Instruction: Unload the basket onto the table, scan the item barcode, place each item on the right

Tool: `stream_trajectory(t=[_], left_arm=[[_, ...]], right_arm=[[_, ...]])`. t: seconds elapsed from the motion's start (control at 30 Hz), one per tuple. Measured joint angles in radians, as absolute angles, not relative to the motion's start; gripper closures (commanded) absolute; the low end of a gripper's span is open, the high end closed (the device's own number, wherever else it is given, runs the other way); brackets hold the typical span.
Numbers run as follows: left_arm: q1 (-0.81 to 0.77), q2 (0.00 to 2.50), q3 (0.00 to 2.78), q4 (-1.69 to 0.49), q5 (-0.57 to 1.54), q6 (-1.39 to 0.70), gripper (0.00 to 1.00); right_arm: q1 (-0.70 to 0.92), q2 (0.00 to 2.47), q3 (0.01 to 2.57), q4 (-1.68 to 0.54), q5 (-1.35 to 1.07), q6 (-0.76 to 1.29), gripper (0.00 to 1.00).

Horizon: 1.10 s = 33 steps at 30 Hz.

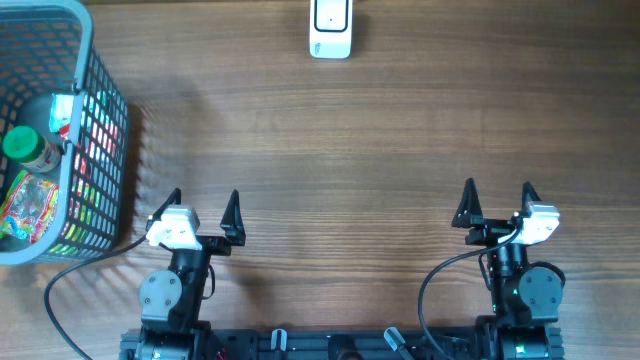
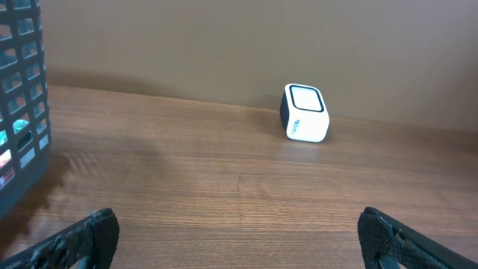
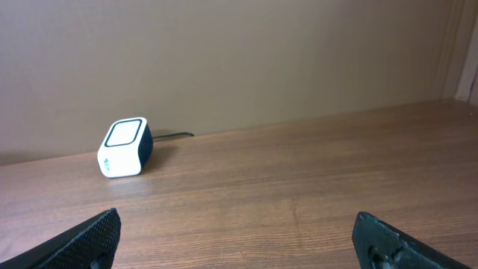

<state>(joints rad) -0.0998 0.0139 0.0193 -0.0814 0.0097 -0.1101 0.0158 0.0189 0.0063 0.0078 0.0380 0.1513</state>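
Left fingers (image 1: 232, 212), right fingers (image 1: 467, 204) wide apart

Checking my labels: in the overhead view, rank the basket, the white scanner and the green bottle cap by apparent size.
1. basket
2. white scanner, though cut off by the frame edge
3. green bottle cap

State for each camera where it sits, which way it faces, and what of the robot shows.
Overhead: above the table, looking down; left arm, right arm, basket, scanner.
Left wrist: on left arm, facing forward to scanner; left fingers, basket.
Right wrist: on right arm, facing forward to scanner; right fingers.
Shared: scanner in all three.
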Motion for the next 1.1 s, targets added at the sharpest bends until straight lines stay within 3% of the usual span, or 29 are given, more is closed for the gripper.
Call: stream_trajectory(t=[1.1], left_arm=[[-0.100, 0.014, 0.019, -0.054, 0.012, -0.110, 0.00]], right_arm=[[0.016, 0.019, 0.006, 0.008, 0.038, 0.151, 0.00]])
